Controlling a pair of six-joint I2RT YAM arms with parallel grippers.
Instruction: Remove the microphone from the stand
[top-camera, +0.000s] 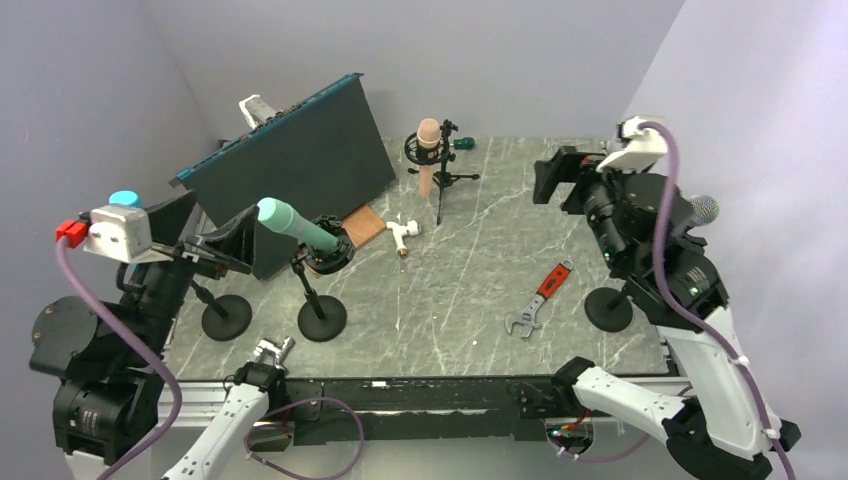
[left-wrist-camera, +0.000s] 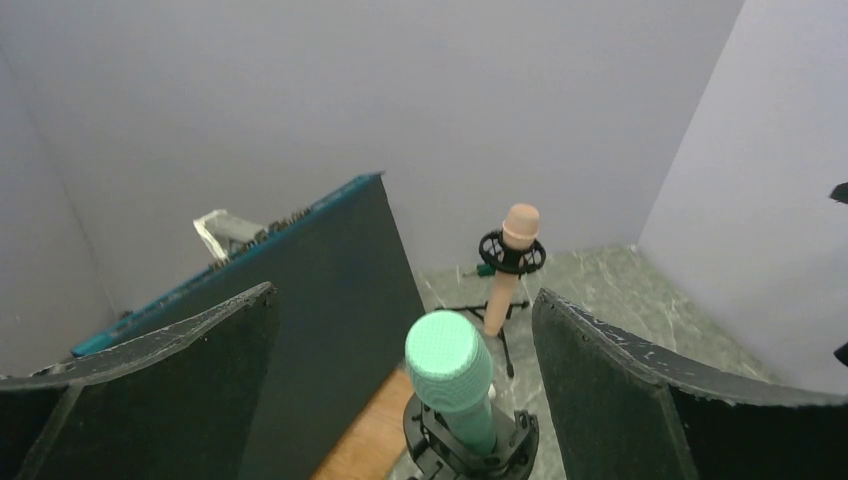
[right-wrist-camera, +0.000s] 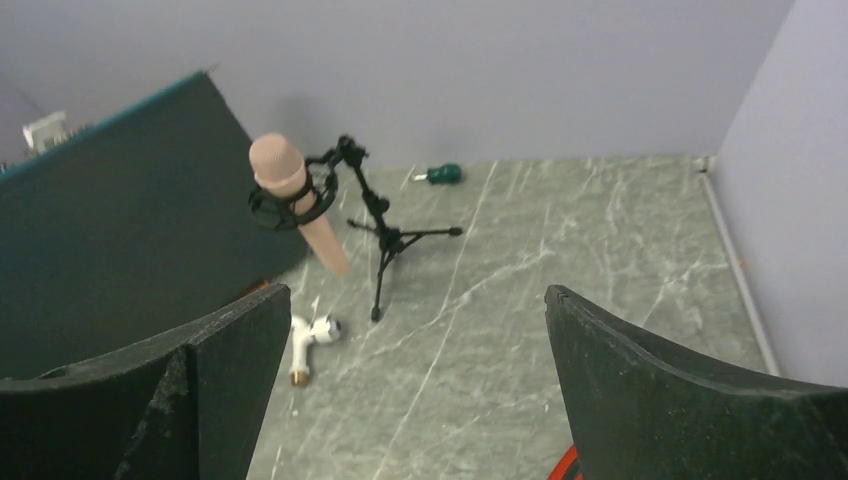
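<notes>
Left hand (left-wrist-camera: 405, 300) is wide open, lined up on the mint-green foam-topped microphone (left-wrist-camera: 448, 362) clipped bottom-centre in its black round-base stand (top-camera: 321, 320), so a sideways yank could topple the whole stand imo.

We note the top external camera high above the near edge, overlooking the whole table (top-camera: 480, 270). Both wrist cameras face the back wall (left-wrist-camera: 400, 90), the left close to the green microphone (left-wrist-camera: 450, 375); all views share the pink microphone (top-camera: 428, 135).
</notes>
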